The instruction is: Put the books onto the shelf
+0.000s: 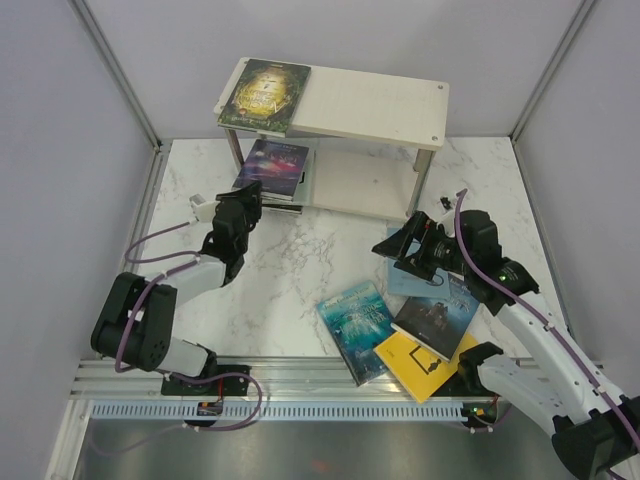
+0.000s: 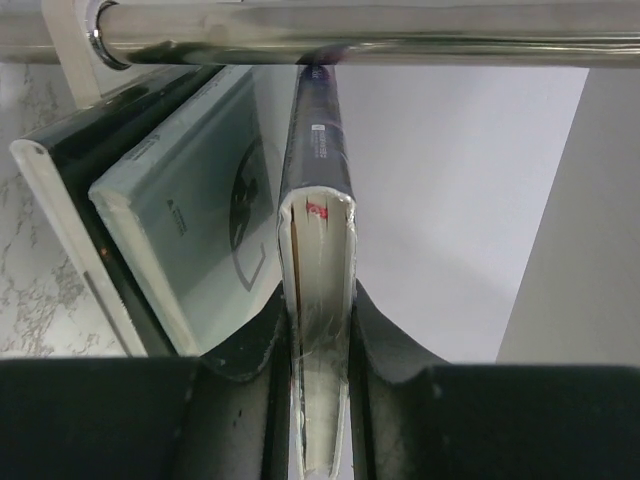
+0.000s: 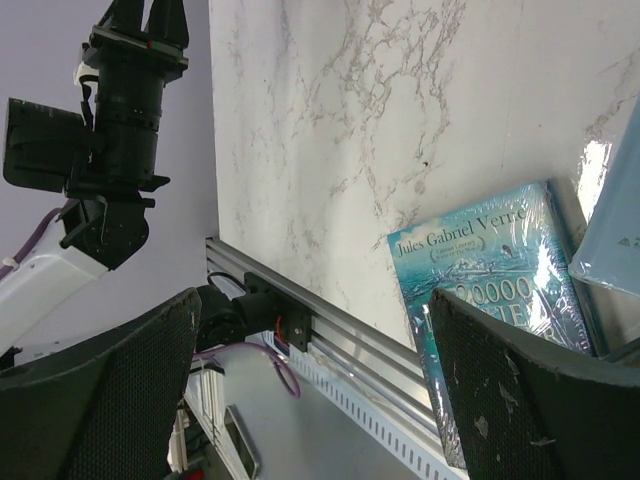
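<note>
Left claw (image 2: 318,330) pinches the galaxy paperback (image 1: 272,165) by its page edge — thin, light, film-wrapped and probably slippery — while the right claw (image 3: 312,300) gapes wide.

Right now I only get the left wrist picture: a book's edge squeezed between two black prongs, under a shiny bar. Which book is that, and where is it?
Observer: The left gripper is shut on the purple-blue galaxy book, at the lower tier of the shelf.
Operator: Is anything on the upper board?
Observer: Yes, a dark green-gold book lies flat at its left end.
Operator: And the other arm?
Observer: The right gripper hangs open and empty near books not yet shelved, among them a teal book, a dark blue-grey book and a yellow book.
</note>
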`<act>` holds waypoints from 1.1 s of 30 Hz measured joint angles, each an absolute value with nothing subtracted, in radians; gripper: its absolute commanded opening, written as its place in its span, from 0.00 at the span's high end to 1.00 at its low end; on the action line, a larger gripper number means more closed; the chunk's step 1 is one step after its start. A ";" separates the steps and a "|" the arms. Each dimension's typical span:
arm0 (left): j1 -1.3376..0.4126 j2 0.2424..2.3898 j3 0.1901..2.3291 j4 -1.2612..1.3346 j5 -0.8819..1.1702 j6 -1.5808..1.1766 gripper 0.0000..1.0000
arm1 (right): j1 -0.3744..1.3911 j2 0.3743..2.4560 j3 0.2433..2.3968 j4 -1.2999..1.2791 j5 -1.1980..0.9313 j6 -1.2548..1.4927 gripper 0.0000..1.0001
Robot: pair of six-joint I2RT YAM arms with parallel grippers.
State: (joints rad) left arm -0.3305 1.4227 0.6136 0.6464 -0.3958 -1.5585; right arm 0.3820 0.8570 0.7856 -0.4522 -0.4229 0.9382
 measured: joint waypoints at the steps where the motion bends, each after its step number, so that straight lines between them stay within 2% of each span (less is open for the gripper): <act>1: -0.332 1.438 0.624 0.649 -0.402 -1.562 0.98 | 0.382 0.860 0.786 -0.450 -0.426 0.937 0.02; 5: -0.340 1.485 0.664 0.669 -0.419 -1.575 0.98 | 0.382 0.870 0.786 -0.448 -0.432 0.927 0.02; 8: -0.345 1.486 0.673 0.669 -0.434 -1.583 0.93 | 0.382 0.870 0.781 -0.443 -0.435 0.924 0.02; 10: -0.349 1.486 0.676 0.661 -0.442 -1.597 0.83 | 0.382 0.871 0.773 -0.440 -0.437 0.920 0.02; 11: -0.349 1.486 0.677 0.654 -0.443 -1.604 0.76 | 0.382 0.871 0.770 -0.440 -0.437 0.920 0.02; 12: -0.349 1.486 0.677 0.644 -0.443 -1.611 0.59 | 0.382 0.871 0.766 -0.440 -0.437 0.920 0.02; 14: -0.349 1.486 0.679 0.623 -0.443 -1.631 0.40 | 0.382 0.871 0.759 -0.440 -0.437 0.919 0.02; 15: -0.349 1.485 0.682 0.607 -0.443 -1.637 0.25 | 0.382 0.871 0.754 -0.439 -0.437 0.919 0.02; 17: -0.349 1.484 0.686 0.598 -0.440 -1.662 0.12 | 0.382 0.871 0.744 -0.436 -0.437 0.920 0.02; 20: -0.348 1.483 0.686 0.586 -0.430 -1.688 0.01 | 0.382 0.868 0.731 -0.433 -0.436 0.920 0.02; 24: -0.321 1.422 0.668 0.519 -0.355 -1.692 0.00 | 0.382 0.852 0.724 -0.433 -0.436 0.921 0.02; 27: -0.265 1.318 0.688 0.337 -0.269 -1.623 0.00 | 0.382 0.829 0.718 -0.429 -0.436 0.922 0.02; 33: -0.134 1.279 0.962 -0.121 -0.107 -1.290 0.00 | 0.382 0.808 0.679 -0.426 -0.436 0.922 0.02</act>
State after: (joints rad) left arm -0.1345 1.2785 0.9623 -0.1215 -0.1066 -1.2903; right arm 0.3820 0.8082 0.6792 -0.4259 -0.4362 0.9222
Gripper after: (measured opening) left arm 0.997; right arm 0.982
